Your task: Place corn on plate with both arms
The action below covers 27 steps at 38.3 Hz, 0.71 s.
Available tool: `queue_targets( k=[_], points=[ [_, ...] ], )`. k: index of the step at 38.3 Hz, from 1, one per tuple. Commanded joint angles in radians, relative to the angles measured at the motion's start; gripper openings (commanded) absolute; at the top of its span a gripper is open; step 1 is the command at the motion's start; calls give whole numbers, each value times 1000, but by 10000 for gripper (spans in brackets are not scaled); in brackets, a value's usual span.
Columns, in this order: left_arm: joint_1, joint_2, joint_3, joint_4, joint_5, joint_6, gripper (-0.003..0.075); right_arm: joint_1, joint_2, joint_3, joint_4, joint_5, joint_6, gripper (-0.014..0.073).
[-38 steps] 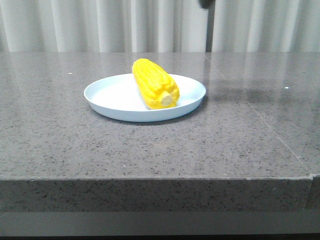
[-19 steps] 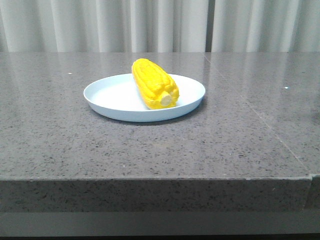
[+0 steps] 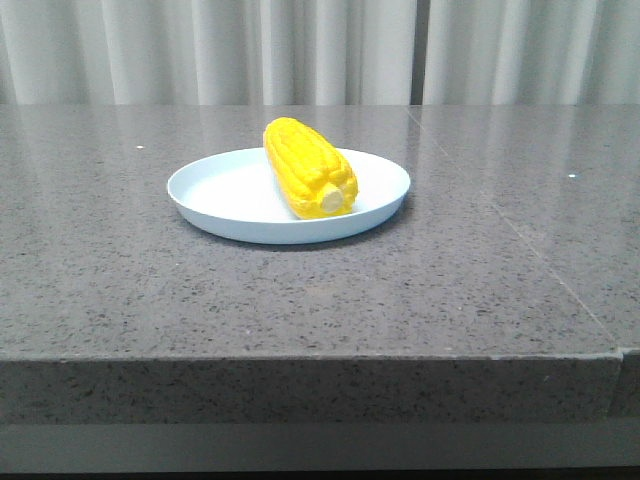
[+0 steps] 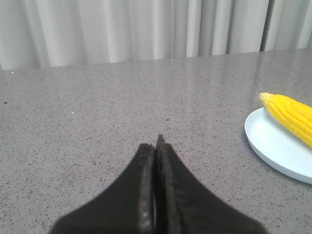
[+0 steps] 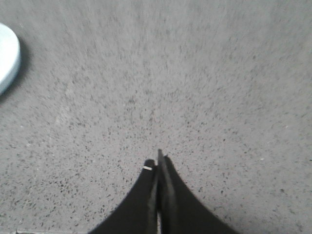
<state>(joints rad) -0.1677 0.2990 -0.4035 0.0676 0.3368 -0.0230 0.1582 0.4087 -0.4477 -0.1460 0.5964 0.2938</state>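
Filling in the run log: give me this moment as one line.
corn: lying on plate | left gripper: shut, empty | right gripper: shut, empty | both clear of plate

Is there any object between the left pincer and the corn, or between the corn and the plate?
Nothing visible. Only bare table lies between the closed left pincer and the corn, which already rests on the plate.

Yellow corn [image 3: 309,167] lying on pale plate [image 3: 220,190]
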Motion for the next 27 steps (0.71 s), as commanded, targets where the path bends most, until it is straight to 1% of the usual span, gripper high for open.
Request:
queue_targets(
  k=[1,5,10,27],
  points=[
    [-1,7,-26,0,-72,-2,-20,-5,-146,28,-27,-108,-9,-60],
    [-1,7,-26,0,-72,-2,-20,-5,-279,57,-28,-159,-9,-60],
    [-1,7,-26,0,-72,-2,-20,-5,-358,67,-28,-173,-9,-60],
    [-1,7,-26,0,-72,-2,-20,-5,-366,67,-28,-173,-9,-60]
  ],
)
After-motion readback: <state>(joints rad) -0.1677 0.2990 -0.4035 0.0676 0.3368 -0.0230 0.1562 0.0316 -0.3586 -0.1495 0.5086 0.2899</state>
